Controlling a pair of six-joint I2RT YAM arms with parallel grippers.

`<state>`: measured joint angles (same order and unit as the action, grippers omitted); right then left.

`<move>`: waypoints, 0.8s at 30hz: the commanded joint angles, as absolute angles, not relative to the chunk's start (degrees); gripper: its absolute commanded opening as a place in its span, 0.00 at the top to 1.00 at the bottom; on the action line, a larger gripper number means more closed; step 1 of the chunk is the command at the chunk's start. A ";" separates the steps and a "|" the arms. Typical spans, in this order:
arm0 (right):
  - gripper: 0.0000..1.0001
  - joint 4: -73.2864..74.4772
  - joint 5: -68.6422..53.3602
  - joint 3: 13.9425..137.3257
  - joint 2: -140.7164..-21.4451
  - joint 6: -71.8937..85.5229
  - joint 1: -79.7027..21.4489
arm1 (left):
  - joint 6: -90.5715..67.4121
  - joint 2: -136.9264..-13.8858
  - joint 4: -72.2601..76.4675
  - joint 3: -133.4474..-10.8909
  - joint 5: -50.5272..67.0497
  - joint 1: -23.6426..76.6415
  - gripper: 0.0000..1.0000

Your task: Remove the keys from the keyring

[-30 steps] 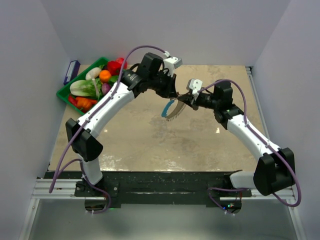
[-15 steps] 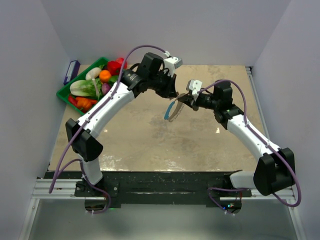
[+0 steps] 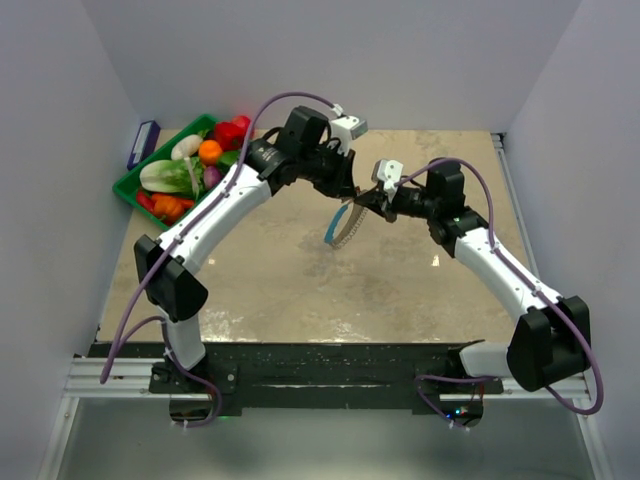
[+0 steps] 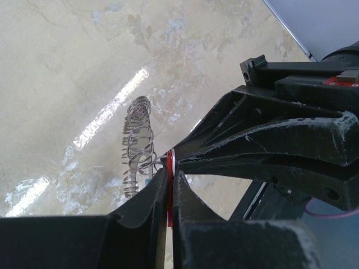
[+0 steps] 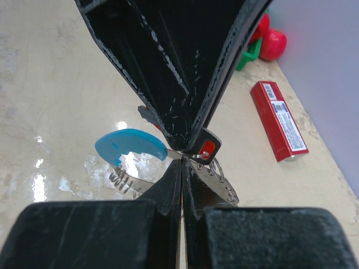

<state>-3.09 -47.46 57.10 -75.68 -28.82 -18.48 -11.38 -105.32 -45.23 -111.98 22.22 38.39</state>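
Keyring point(image 3: 337, 223) with keys point(image 4: 137, 143) hangs between left hand point(image 3: 351, 190) and right hand point(image 3: 365, 200).

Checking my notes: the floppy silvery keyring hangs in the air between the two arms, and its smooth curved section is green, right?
Not green: the smooth curved section of the floppy silvery keyring is bright blue, as the right wrist view shows. The rest stands.

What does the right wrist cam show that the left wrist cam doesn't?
Right wrist only: the keyring's blue section, the long red box, the green tray corner. Left wrist only: the hanging coil of silvery wire, nearly whole. Both: left gripper and right gripper shut, tip to tip at the red-capped key, over the marbled table.
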 commanded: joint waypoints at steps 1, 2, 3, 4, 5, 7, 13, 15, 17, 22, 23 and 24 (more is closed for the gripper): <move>1.00 -3.25 -49.13 60.82 -75.15 -30.06 -19.16 | -11.16 -106.08 -43.15 -114.08 25.05 39.02 1.00; 1.00 -3.25 -49.22 60.91 -75.15 -29.97 -19.07 | -11.16 -106.08 -43.15 -114.08 25.05 39.28 1.00; 1.00 -3.25 -49.22 60.91 -75.15 -29.97 -19.25 | -11.08 -106.08 -43.15 -114.08 25.22 39.46 1.00; 1.00 -3.51 -49.22 60.91 -75.06 -29.71 -19.16 | -10.99 -106.17 -43.24 -114.00 25.31 39.46 1.00; 1.00 -3.60 -49.31 60.91 -75.06 -29.62 -19.25 | -10.99 -106.08 -43.16 -113.99 25.40 39.72 1.00; 1.00 -3.95 -49.22 60.91 -75.15 -29.27 -19.34 | -10.90 -106.17 -43.24 -113.91 25.40 39.99 1.00; 1.00 -4.83 -49.57 60.56 -75.23 -28.39 -19.34 | -10.55 -106.17 -43.33 -114.08 26.63 40.25 1.00; 1.00 -4.92 -49.57 60.47 -75.06 -28.30 -19.25 | -10.28 -106.17 -43.33 -114.52 27.15 40.25 0.98; 1.00 -4.92 -49.83 60.29 -74.97 -28.30 -19.34 | -9.85 -105.91 -43.50 -115.05 27.25 40.25 0.96; 1.00 -5.88 -50.80 59.50 -74.53 -27.25 -19.25 | -8.88 -105.21 -43.86 -116.10 27.68 40.25 0.82; 1.00 -6.06 -50.80 59.33 -74.44 -27.07 -19.25 | -8.62 -104.94 -43.94 -116.02 27.86 40.25 0.80; 1.00 -6.15 -50.80 59.33 -74.44 -26.98 -19.34 | -8.70 -104.94 -43.86 -115.84 27.95 40.25 0.75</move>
<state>-1.63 -48.36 57.65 -75.68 -28.29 -18.79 -9.74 -106.06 -45.43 -113.23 24.23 39.16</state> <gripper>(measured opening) 0.007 0.187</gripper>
